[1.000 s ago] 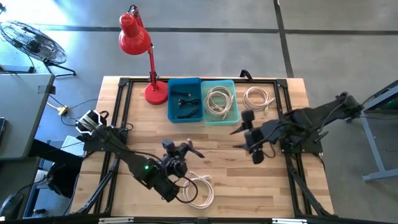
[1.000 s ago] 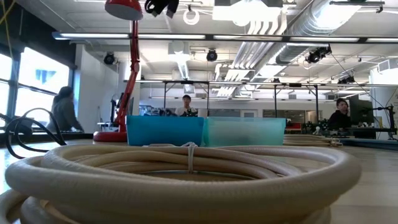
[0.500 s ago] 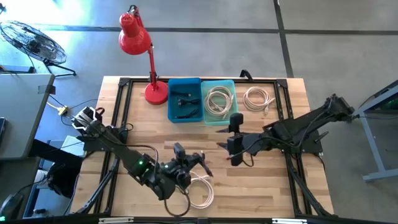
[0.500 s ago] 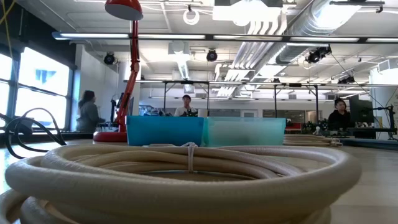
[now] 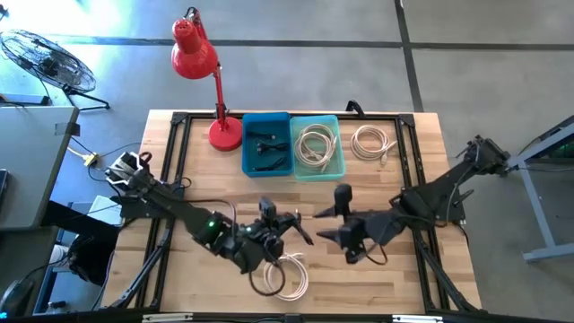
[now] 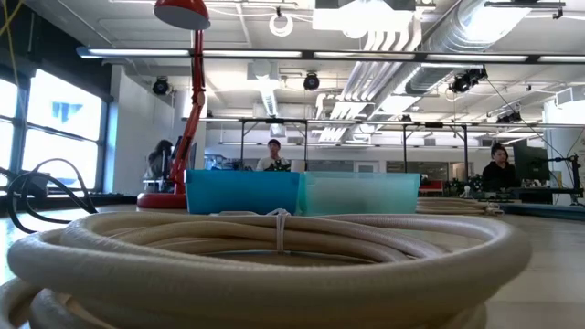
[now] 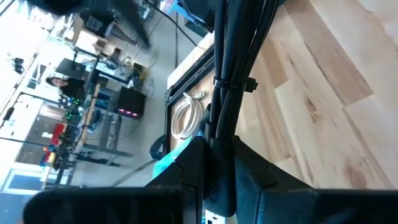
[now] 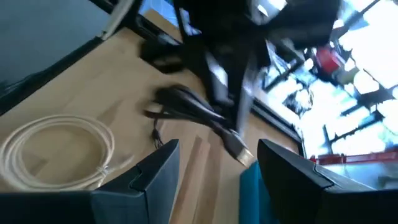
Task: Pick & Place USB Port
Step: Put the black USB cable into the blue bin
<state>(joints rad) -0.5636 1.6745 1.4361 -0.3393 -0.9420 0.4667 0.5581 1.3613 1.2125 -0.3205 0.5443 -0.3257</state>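
Left gripper (image 5: 289, 224) above table centre, fingers clamped on a black cable (image 7: 231, 68) dangling from them. Right gripper (image 5: 327, 223) just beside it at 3 o'clock, fingers apart, empty. White coil (image 5: 289, 274) at 6 o'clock. Blue bin (image 5: 265, 144) and teal bin (image 5: 316, 146) at 12.

Lamp (image 5: 199, 67) left of bins (image 5: 291, 145); cable coil (image 5: 291, 275) at front edge.
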